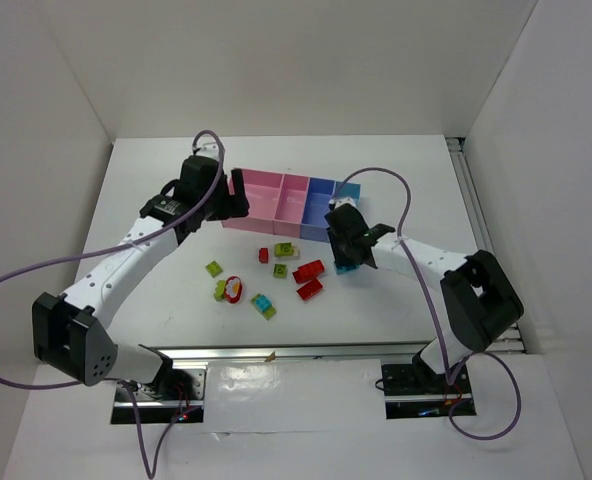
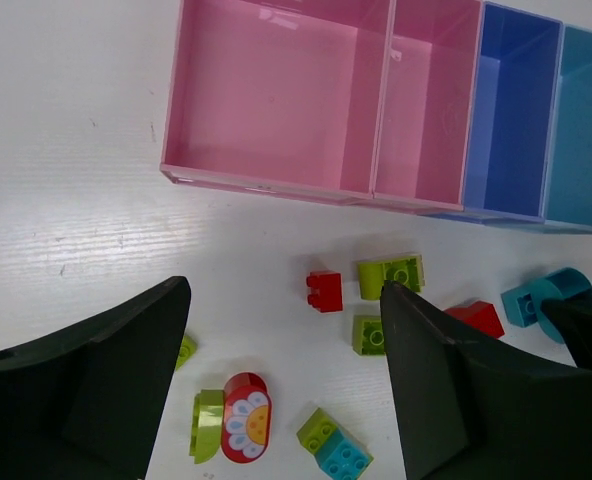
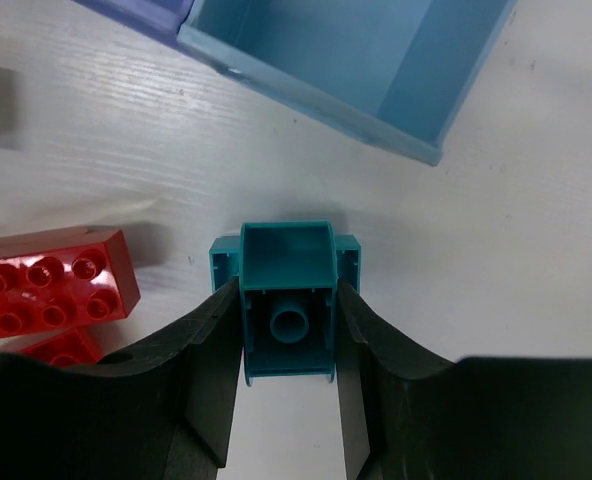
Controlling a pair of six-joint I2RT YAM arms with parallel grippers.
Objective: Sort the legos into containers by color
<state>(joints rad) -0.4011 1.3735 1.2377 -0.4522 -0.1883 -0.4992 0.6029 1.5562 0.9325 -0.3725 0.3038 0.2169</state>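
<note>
The right tool is clenched on a teal brick, with 1 dark finger pressed against each side. The brick's hollow underside faces the wrist camera. In the top view this brick sits at the tool's tip, just in front of the light blue bin, apart from its wall. Whether it rests on the white surface or is lifted cannot be told.

The containers form a joined row of 4 at the middle of the surface: 2 pink bins, then a blue bin, then the light blue one.

The left tool is released, its jaws spread wide and gripping nothing. It hangs over the surface near the left end of the row.

The other legos lie loose in front of the bins, between the arms. 2 red bricks sit just left of the right tool. A small red brick lies beside 2 lime green bricks. Nearer the arm bases are a round red flower piece and a lime-and-teal piece.
</note>
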